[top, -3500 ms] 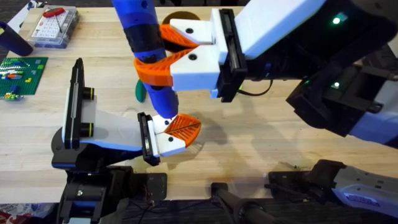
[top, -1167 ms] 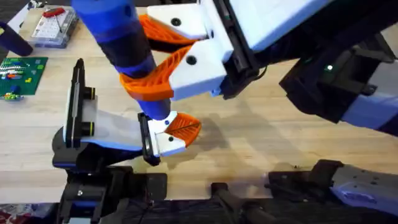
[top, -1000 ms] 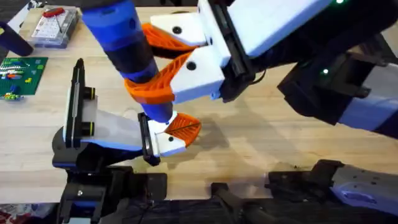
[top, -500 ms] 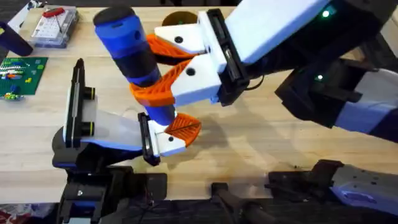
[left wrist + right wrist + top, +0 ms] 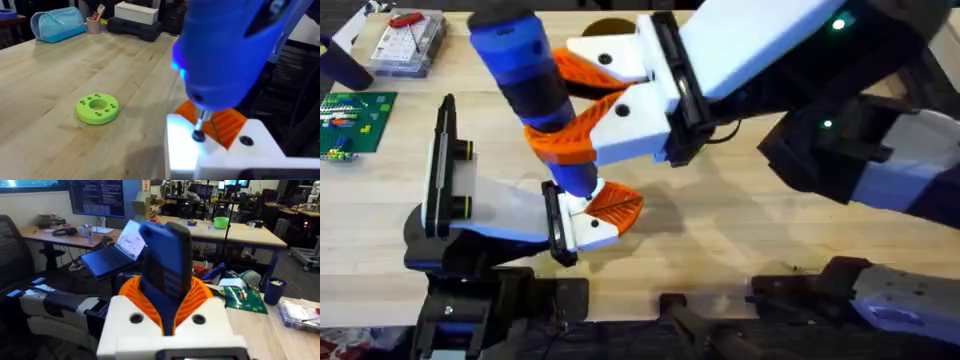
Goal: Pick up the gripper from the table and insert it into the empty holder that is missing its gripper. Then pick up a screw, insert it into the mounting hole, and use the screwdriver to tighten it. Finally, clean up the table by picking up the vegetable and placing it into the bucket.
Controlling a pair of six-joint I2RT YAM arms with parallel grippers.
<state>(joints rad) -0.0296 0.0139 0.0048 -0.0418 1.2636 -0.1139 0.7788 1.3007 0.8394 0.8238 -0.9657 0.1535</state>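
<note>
Light wood table [image 5: 740, 230] fills my overhead view; a clear parts box [image 5: 408, 40] and a green board [image 5: 355, 115] sit at the upper left of the frame.

Right gripper [image 5: 570, 105] reaches in from the upper right. Its curved orange fingers [image 5: 582, 125] are pinched on the screwdriver [image 5: 525, 85], wrapped around the black-banded part of the blue handle. The handle tilts, top end toward the upper left, tip down toward centre-left.

In the right wrist view the screwdriver [image 5: 167, 265] stands up between the orange fingers [image 5: 200, 297], with desks and monitors behind.

The holder [image 5: 582, 228] sits left of centre in the overhead view — a white wedge block with a black plate behind it, on the white-and-blue arm end lying across the table. The gripper [image 5: 615, 205], the small orange ribbed pad, is seated on the holder's upper right face.

The left wrist view is the useful one — the screwdriver [image 5: 225, 55] comes down from the upper right, its silver tip [image 5: 200, 125] on a dark screw head [image 5: 198, 136] at the top of the white holder [image 5: 220, 155]. The orange gripper [image 5: 225, 122] is just behind the tip. A second dark hole [image 5: 245, 141] is beside it on the block.

A light-green disc with holes [image 5: 97, 108] lies on the table, left of centre in that view, well apart from the holder.

Left gripper: its fingers are closed together.
</note>
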